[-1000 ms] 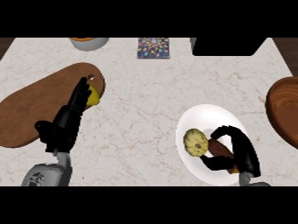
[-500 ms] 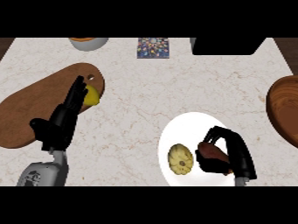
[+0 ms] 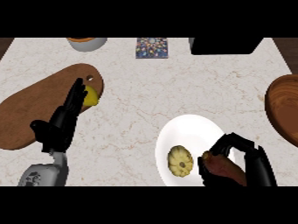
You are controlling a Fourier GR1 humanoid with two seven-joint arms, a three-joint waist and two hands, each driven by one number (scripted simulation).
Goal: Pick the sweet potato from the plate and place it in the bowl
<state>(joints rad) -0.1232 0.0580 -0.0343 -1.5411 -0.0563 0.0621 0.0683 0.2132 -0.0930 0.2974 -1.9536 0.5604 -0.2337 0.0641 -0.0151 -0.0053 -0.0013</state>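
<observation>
The reddish-brown sweet potato [image 3: 225, 169] is held above the right side of the white plate [image 3: 183, 131] at the lower middle. My right hand [image 3: 251, 159] is curled round it from above and from the right. A wooden bowl [image 3: 296, 111] stands at the right edge, beyond the plate. My left hand [image 3: 60, 124] rests open at the left, fingers up, over the wooden cutting board [image 3: 29, 111].
A pale yellow squash [image 3: 181, 161] sits on the plate left of the sweet potato. A yellow fruit [image 3: 90, 96] lies on the cutting board behind my left hand. A cup [image 3: 86, 43], a patterned box [image 3: 153, 47] and a black object [image 3: 225, 45] line the counter's far edge.
The plate, squash and right hand have shifted down in the view, and the hand's fingers have closed round the sweet potato. The left hand has stayed put.
</observation>
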